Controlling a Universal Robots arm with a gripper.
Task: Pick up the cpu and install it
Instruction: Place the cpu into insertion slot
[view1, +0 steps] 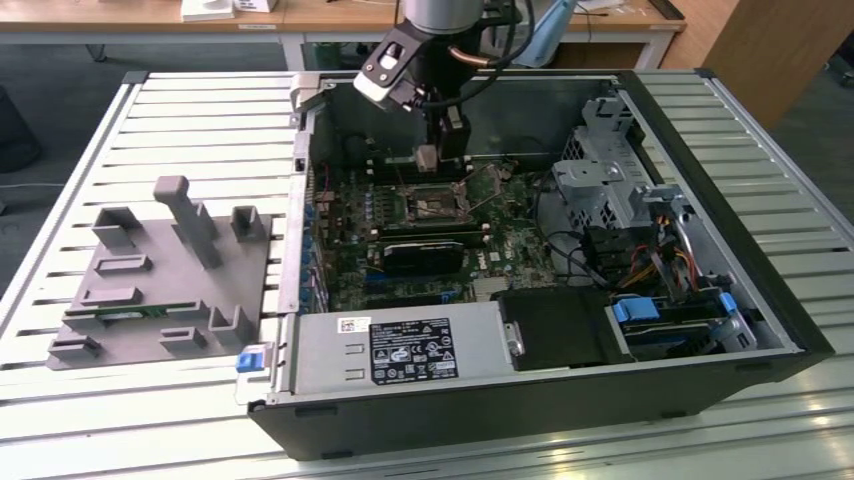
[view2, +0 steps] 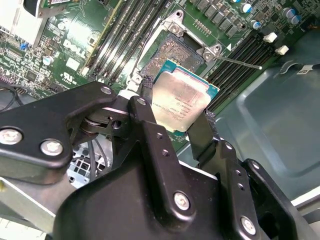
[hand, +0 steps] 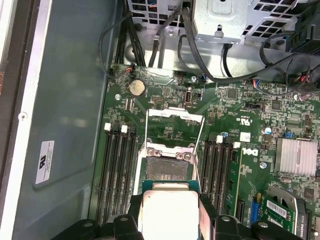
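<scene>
The cpu (view2: 181, 100), a small square chip with a silvery top and green rim, hangs between the two black fingers of my gripper (view2: 172, 120), which is shut on it. It also appears in the first wrist view as the cpu (hand: 169, 210), just above the open socket (hand: 167, 166) on the green motherboard. In the exterior view my gripper (view1: 430, 160) hangs inside the open computer case (view1: 747, 250), a short way above the socket (view1: 434, 207), with the cpu (view1: 427, 158) small between the fingertips. The socket's metal frame (hand: 175, 114) stands open.
Memory slots (hand: 117, 172) run along both sides of the socket. Cables and a metal drive cage (view1: 601, 180) crowd the case on the exterior view's right, a power supply (view1: 400, 355) lies along the front. A grey parts fixture (view1: 160, 280) sits on the slatted table at the exterior view's left.
</scene>
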